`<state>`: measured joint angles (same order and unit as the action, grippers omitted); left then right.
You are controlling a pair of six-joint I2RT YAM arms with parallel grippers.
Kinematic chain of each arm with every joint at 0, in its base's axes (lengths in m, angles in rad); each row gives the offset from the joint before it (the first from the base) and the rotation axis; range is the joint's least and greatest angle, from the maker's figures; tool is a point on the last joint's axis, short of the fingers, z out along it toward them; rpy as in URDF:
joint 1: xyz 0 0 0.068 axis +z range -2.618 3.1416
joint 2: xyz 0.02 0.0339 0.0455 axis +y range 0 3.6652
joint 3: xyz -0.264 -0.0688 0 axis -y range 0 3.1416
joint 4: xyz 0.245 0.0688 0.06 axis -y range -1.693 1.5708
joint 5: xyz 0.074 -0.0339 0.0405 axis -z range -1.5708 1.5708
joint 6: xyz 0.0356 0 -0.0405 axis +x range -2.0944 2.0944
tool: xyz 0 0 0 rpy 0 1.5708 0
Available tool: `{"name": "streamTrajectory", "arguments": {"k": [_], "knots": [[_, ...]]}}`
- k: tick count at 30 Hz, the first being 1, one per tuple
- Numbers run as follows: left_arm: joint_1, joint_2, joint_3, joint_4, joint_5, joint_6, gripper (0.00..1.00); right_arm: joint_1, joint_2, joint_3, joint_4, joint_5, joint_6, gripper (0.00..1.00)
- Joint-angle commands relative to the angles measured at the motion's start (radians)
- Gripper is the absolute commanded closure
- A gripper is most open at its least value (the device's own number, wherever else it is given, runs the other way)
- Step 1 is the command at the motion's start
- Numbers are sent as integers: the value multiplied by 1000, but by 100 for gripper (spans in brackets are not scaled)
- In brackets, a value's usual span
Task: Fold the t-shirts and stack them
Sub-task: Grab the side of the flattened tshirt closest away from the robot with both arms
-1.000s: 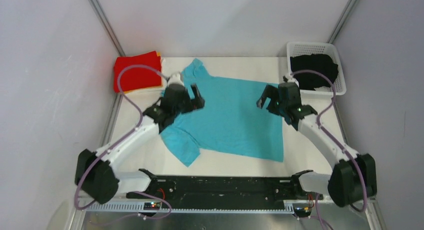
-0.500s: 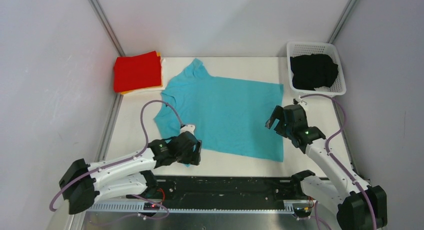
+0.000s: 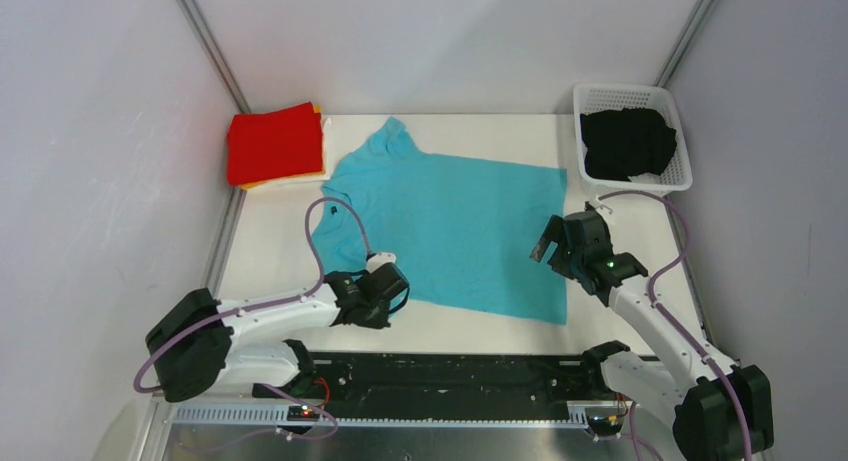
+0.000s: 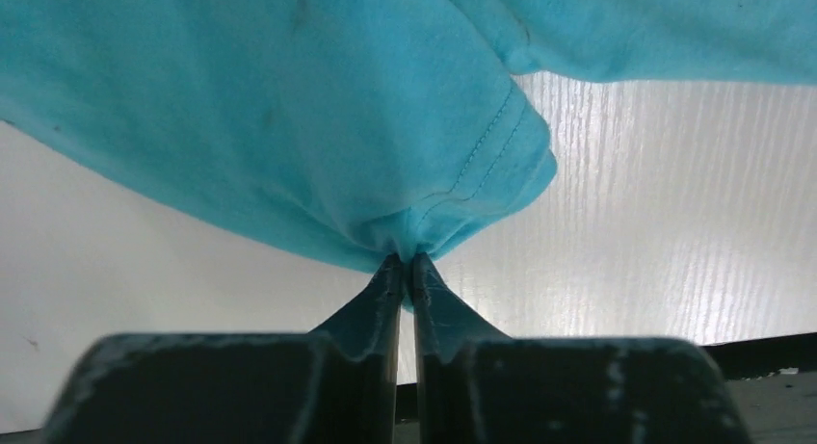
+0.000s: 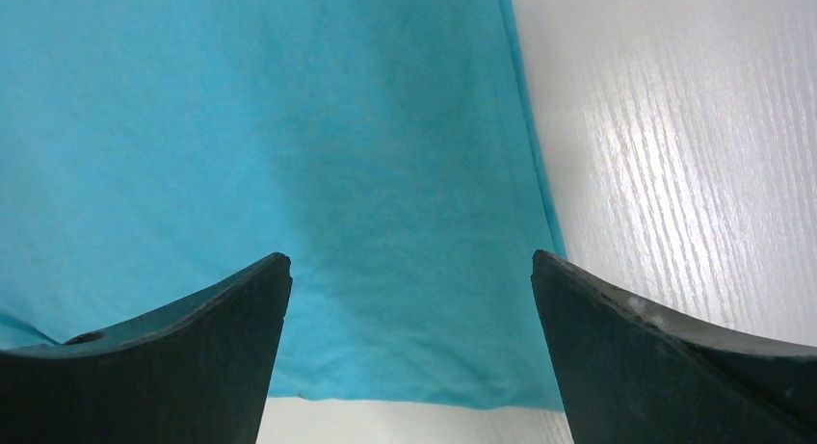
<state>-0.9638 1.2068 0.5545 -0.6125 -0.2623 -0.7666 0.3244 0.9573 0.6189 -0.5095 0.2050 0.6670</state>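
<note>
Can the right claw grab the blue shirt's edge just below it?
Probably yes. The right claw hangs open over the right edge of the turquoise shirt, and nothing lies between them.

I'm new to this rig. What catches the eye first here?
The turquoise t-shirt lies spread mid-table, its near sleeve pinched in the left hand. A folded red shirt sits far left, and the right hand hovers open over the turquoise shirt's right edge.

Left tool (image 4: 406, 264) tight, right tool (image 5: 409, 261) wide.
</note>
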Motion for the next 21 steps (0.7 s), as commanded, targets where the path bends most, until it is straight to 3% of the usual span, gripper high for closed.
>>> {"name": "streamTrajectory", "arguments": {"k": [1,8,15,21], "knots": [[-6,62,-27,-50,-19,-54,98,9,-25,-9,-46,31,43,1],[-115,-18,-27,-275,21,-211,100,13,-108,-83,-149,66,97,1],[-267,-63,-20,-311,82,-343,100,17,-235,-127,-330,109,260,1],[-288,-40,4,-314,58,-360,100,55,-354,-201,-341,118,386,4]]}}
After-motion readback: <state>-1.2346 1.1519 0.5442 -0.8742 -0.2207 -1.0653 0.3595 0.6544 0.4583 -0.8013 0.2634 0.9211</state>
